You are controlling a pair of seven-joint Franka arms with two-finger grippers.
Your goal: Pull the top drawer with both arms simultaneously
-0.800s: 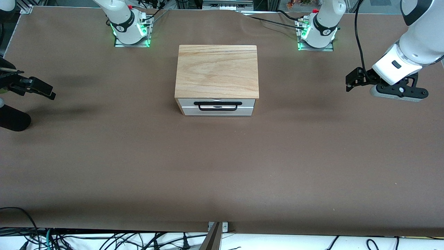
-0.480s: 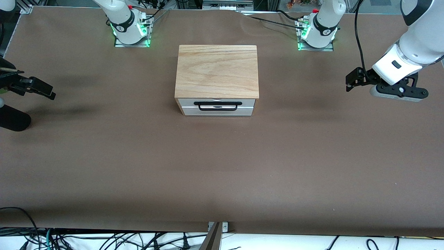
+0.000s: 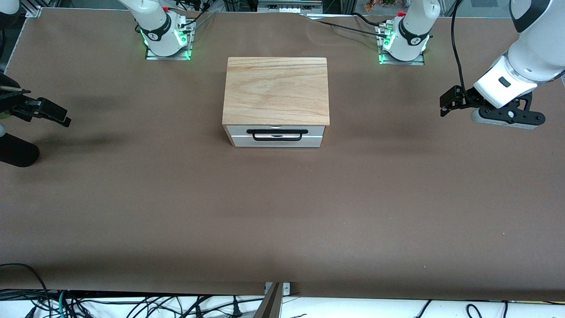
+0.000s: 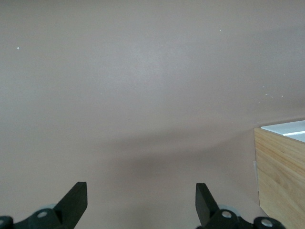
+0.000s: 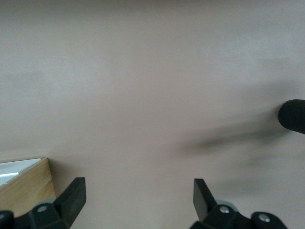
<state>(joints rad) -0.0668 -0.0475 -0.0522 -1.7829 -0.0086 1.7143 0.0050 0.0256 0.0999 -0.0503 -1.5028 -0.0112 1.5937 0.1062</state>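
My arms are glossy white shells with black bands at the joints. My left arm [image 3: 525,62] ends in a white wrist block bearing a small dark oval button, and beneath it sits a grey-and-black flange with a pale round screw. A thin black cable [image 3: 455,48] loops down beside it to my left gripper [image 3: 445,106], a matt black angular bracket. My right gripper [image 3: 48,114] is the same matt black. Up close, my left fingers [image 4: 76,202] and right fingers [image 5: 74,195] are flat black wedges with slanted tips, mounted on black knuckles studded with small silver screw heads.
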